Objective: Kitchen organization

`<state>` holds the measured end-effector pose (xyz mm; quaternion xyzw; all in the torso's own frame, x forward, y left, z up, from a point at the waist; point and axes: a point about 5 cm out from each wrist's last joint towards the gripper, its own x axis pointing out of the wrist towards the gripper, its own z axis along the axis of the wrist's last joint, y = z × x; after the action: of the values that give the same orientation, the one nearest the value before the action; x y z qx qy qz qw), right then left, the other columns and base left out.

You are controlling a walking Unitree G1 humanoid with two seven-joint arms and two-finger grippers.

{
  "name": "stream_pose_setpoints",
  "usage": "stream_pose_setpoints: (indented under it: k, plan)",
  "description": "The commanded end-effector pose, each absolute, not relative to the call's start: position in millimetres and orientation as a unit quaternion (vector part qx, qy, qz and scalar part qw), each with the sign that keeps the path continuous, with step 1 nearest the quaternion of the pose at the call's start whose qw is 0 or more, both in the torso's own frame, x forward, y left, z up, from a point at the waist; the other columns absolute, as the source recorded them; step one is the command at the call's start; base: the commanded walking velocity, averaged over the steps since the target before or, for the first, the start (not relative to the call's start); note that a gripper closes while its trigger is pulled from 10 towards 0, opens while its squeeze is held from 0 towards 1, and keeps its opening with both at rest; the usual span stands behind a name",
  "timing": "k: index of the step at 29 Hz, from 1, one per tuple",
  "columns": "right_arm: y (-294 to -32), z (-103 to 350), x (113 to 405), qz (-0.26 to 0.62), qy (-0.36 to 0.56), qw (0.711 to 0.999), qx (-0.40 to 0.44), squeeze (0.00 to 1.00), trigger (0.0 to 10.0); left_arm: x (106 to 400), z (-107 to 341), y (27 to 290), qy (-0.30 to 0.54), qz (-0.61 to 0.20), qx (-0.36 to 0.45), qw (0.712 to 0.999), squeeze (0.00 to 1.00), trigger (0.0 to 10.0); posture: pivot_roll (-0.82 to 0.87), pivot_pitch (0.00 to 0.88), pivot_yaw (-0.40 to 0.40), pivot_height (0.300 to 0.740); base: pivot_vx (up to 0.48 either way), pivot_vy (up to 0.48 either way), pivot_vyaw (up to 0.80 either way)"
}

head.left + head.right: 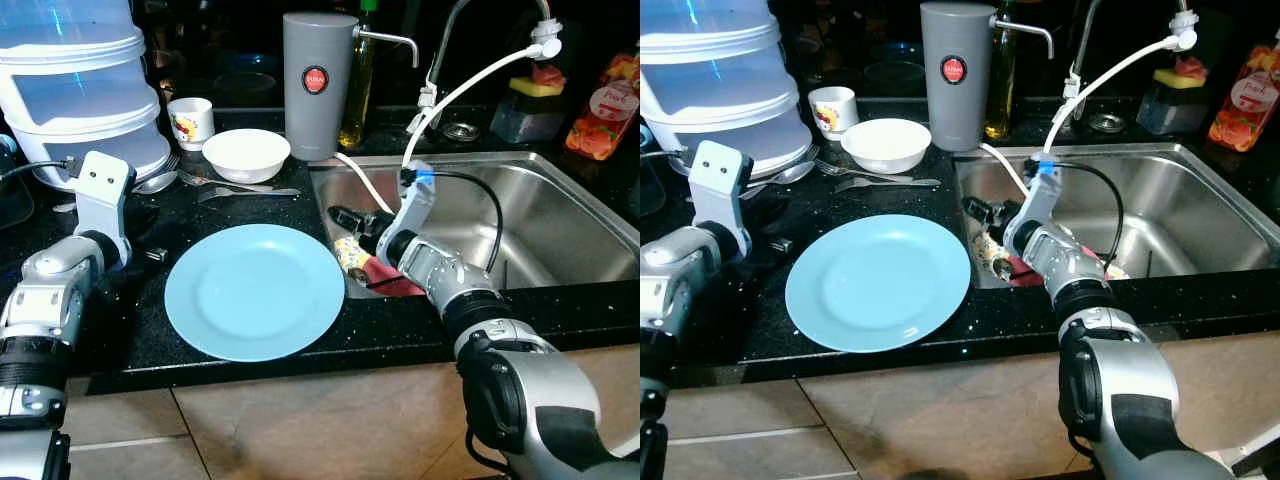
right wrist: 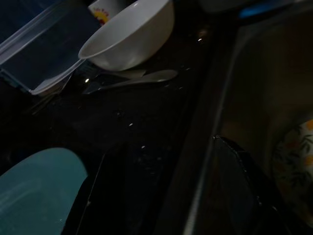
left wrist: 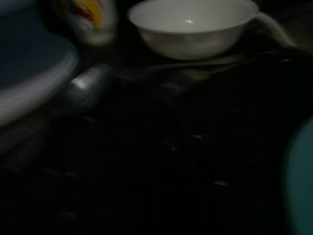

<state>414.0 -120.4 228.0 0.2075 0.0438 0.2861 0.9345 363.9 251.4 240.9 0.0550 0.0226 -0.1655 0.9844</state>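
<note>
Blue plate [image 1: 254,290] lies at centre frame on the black counter [image 1: 400,325], left of the sink [image 1: 560,230]. Right gripper [image 1: 345,217] hangs over the sink's left edge, jaws apart and empty. Left gripper [image 1: 150,253], lower left: jaw state cannot be told. White bowl [image 1: 246,154] sits above the plate.

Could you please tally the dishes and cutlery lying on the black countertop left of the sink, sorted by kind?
Round light-blue plate: 1
White ceramic bowl: 1
Small white cup with a printed pattern: 1
Metal spoon: 1
Metal forks: 3
Total: 7
</note>
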Motion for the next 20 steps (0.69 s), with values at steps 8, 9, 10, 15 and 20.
stream_pose_setpoints:
  k: [8,9,10,15,20]
  plan:
    - [-128.2,241.7,412.2,0.303,0.027,0.929,0.211,0.00,10.0,355.9,240.9,246.2,0.023,-0.218,-0.058,0.974,1.00,10.0,0.11,0.074,-0.029,0.740,0.000,0.000,0.00]
    - [-128.2,241.7,412.2,0.303,0.027,0.929,0.211,0.00,10.0,355.9,240.9,246.2,0.023,-0.218,-0.058,0.974,1.00,10.0,0.11,0.074,-0.029,0.740,0.000,0.000,0.00]
    - [-129.1,242.7,412.0,0.304,0.025,0.928,0.212,0.00,10.0,354.9,242.4,245.8,0.024,-0.225,-0.070,0.972,1.00,10.0,0.11,0.071,-0.030,0.740,0.000,0.000,0.00]
    - [-132.5,245.4,411.2,0.306,0.022,0.928,0.214,0.00,10.0,348.2,246.1,245.8,0.045,-0.261,-0.118,0.957,1.00,10.0,0.11,0.071,-0.030,0.740,0.000,0.000,0.00]
    - [-132.0,244.8,410.1,0.308,0.024,0.927,0.214,0.00,10.0,347.2,225.1,252.8,0.129,-0.237,-0.085,0.959,0.91,10.0,0.11,0.068,-0.030,0.740,0.000,0.000,0.00]
